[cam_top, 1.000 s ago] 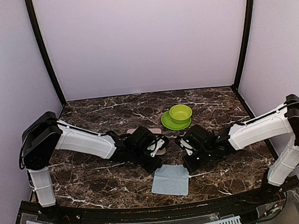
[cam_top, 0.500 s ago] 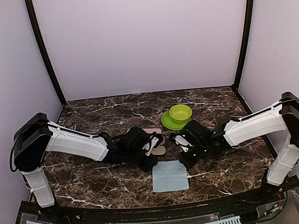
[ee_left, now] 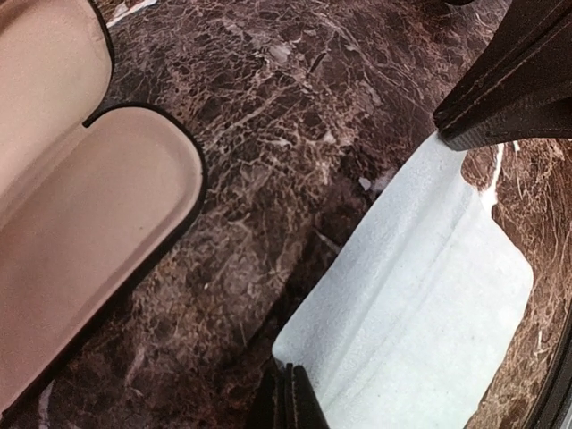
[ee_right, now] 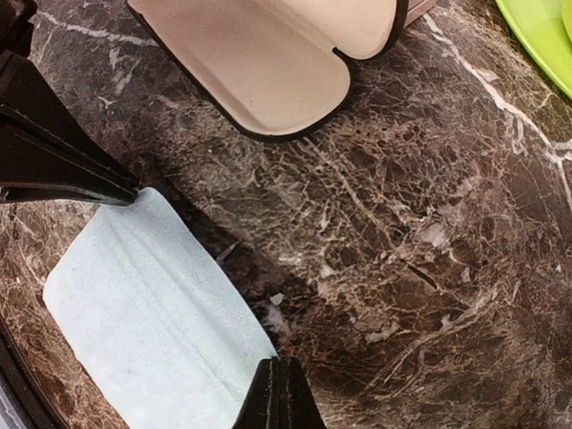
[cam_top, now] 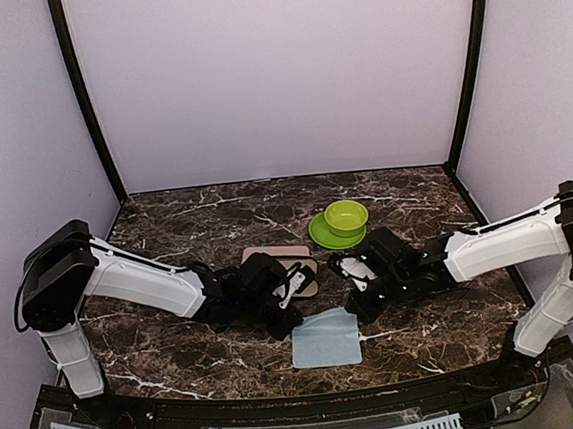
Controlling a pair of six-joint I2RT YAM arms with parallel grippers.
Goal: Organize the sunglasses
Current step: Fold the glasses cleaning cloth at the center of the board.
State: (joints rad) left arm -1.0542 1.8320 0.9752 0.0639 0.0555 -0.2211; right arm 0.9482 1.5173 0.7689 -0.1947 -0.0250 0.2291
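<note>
Left tool [ee_left: 288, 399] and right tool [ee_right: 278, 394], each pressed together, pinch adjacent corners of the light-blue cloth [cam_top: 326, 339] on the counter [cam_top: 167, 225] near the open pink case [ee_right: 268, 54]; sunglasses position cannot be determined.

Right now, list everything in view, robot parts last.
glasses case: one, beige lining, lying open at table centre.
cloth: one, pale blue, just in front of the case.
bowl: one, lime green, on the plate.
plate: one, green, behind and right of the case.
table: one, dark marble.
sunglasses: none in view.
left gripper: one, black, shut on the cloth's far left corner.
right gripper: one, black, shut on its far right corner.
</note>
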